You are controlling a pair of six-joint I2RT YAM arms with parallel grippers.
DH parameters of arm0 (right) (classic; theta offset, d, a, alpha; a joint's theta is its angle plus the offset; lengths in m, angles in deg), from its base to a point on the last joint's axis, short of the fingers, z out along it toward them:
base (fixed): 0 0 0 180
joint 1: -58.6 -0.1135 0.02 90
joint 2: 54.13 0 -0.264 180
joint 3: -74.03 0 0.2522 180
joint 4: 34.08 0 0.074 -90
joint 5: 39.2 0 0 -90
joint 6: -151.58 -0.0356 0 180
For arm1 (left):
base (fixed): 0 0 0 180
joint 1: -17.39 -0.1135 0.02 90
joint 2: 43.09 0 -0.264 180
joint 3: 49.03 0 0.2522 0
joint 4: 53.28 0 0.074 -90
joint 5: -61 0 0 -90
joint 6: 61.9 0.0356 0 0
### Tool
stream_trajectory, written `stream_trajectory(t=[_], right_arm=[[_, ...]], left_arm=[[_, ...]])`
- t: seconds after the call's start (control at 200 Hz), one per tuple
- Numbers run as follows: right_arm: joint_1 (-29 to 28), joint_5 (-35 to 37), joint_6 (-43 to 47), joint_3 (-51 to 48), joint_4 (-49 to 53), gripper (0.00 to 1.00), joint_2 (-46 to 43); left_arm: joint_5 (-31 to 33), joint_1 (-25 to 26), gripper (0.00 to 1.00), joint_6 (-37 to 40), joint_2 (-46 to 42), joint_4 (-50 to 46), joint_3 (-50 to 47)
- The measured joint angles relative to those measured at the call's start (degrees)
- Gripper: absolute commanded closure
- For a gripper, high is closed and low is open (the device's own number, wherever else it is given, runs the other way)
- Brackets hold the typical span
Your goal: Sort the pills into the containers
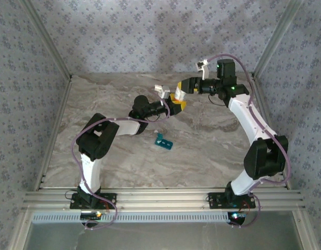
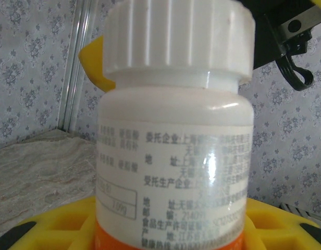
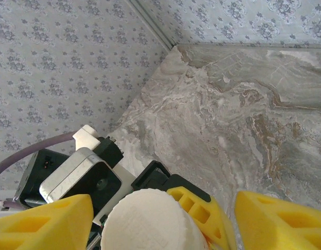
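Bottom centre: white bottle (image 3: 147,221), ribbed cap facing lens. Around it right gripper (image 3: 164,203), jaws spread: one yellow finger (image 3: 46,224) just beside cap at left, other well apart at right, bare table in gap. Against bottle's right side, left gripper's yellow finger (image 3: 197,205). Left of that, grey camera box (image 3: 79,179) and purple cable (image 3: 25,153). Marble table (image 3: 228,114) meets patterned walls (image 3: 56,67) at corner.
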Motion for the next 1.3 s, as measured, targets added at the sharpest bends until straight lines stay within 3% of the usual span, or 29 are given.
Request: stream_trajectory(t=[0.6,0.999,1.299], right_arm=[[-1.9,1.62,-0.17,0.11,0.02,0.53,0.37],[-7.69,19.34,-8.92,-9.38,-9.79,0.53,-6.6],[-8.04,21.18,-11.8,-9.81,-10.51,0.46,-6.86]], left_arm=[[0.0,-0.02,1.0,-0.02,0.0,-0.57,0.0],[-1.01,-0.04,1.0,0.02,0.0,-1.68,0.0],[-0.83,-0.04,1.0,0.0,0.0,-1.75,0.0]])
